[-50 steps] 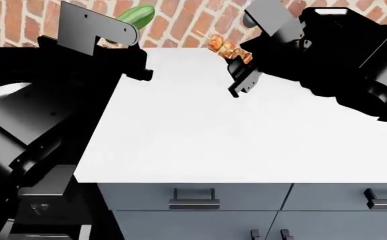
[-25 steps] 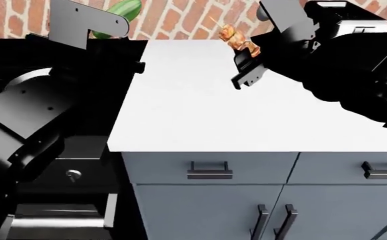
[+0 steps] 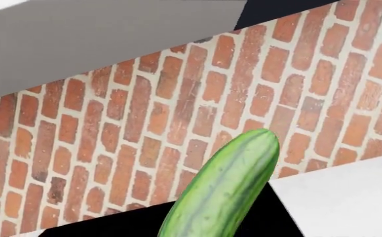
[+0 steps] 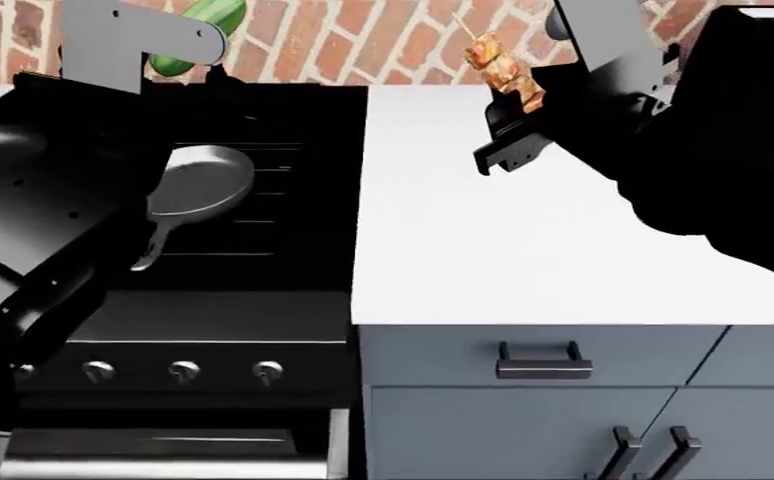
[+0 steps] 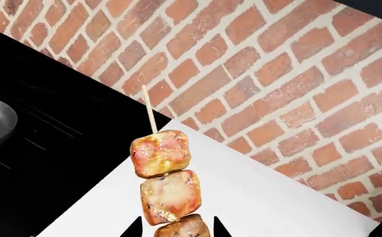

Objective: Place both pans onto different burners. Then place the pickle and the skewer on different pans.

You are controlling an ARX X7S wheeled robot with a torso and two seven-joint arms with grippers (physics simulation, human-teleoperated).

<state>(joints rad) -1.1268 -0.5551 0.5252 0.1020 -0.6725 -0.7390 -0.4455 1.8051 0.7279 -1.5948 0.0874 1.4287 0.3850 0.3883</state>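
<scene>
Behind stove, brick wall

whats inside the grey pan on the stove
Nothing shows inside the grey pan; its far left edge is covered by the left arm. The stove grates lie beneath it.

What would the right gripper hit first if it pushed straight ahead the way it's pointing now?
Probably the brick wall. The right gripper, shut on the skewer, points over the white counter toward it; depth is unclear.

Home kitchen: black stove with silver knobs set beside a white counter over grey cabinets, red brick wall behind, frying pan on a burner.
</scene>
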